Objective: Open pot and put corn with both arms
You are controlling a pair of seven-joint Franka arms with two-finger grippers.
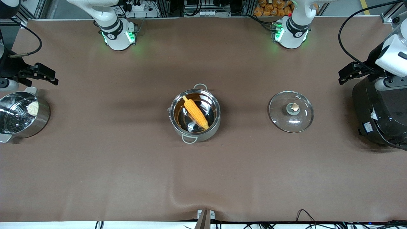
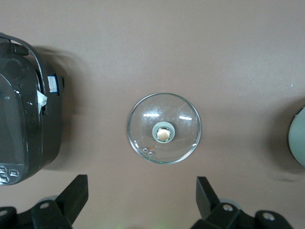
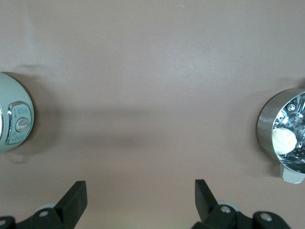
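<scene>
The shiny steel pot (image 1: 194, 114) stands open in the middle of the table. The yellow-orange corn (image 1: 196, 113) lies slanted inside it. The clear glass lid (image 1: 291, 111) with its brass knob lies flat on the table beside the pot, toward the left arm's end; it also shows in the left wrist view (image 2: 164, 128). My left gripper (image 1: 341, 76) (image 2: 141, 191) is open and empty, up in the air next to the rice cooker. My right gripper (image 1: 52, 76) (image 3: 140, 193) is open and empty, above the table by the steamer pot.
A big black rice cooker (image 1: 378, 114) (image 2: 24, 119) stands at the left arm's end. A steel steamer pot with a white bun (image 1: 22, 114) (image 3: 286, 131) stands at the right arm's end. A brown cloth (image 1: 203, 175) covers the table.
</scene>
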